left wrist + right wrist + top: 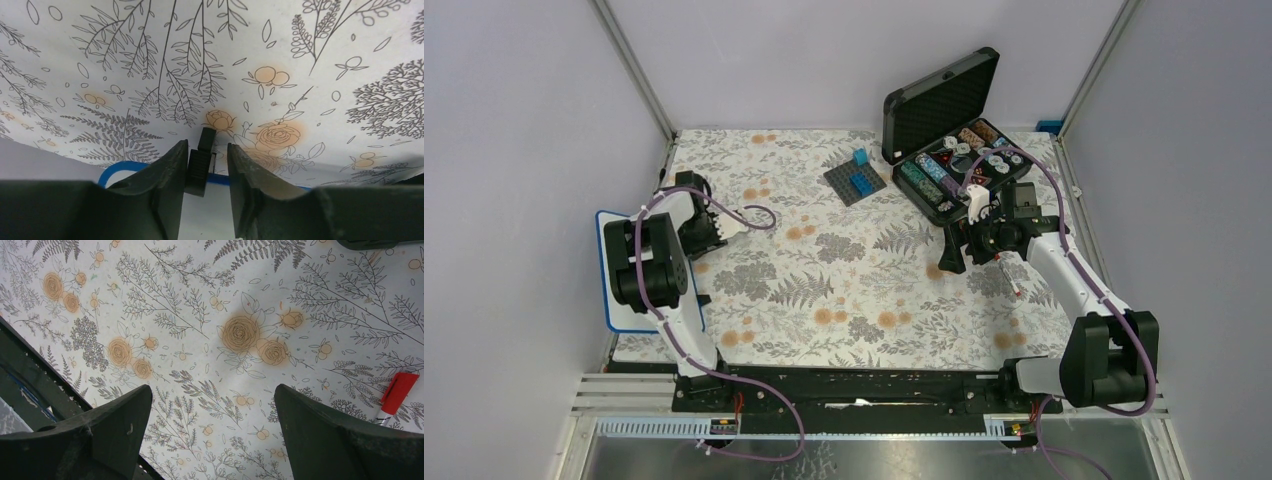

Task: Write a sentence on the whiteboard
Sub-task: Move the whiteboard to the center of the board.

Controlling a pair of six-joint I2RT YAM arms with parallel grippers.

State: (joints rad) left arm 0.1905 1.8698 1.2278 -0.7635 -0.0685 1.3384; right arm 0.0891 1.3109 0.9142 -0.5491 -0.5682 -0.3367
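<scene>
Pale grey walls (524, 100) enclose a floral-printed tablecloth (854, 290); the small blue-framed whiteboard (620, 318) lies at its left edge beneath the left gripper (207, 150), jaws narrow around a small black piece (200, 170), grip unclear; the right gripper (212, 390) gapes wide.

You see a matt printed cloth (844, 290), a smooth white whiteboard (619, 318) in a thin blue plastic-looking frame, and a black case (944, 105) (its lid lined with ridged foam)

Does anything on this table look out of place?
The whiteboard sits at the far left edge, partly off the floral cloth and mostly under the left arm. The red-capped marker lies by the right arm, far from it.
</scene>
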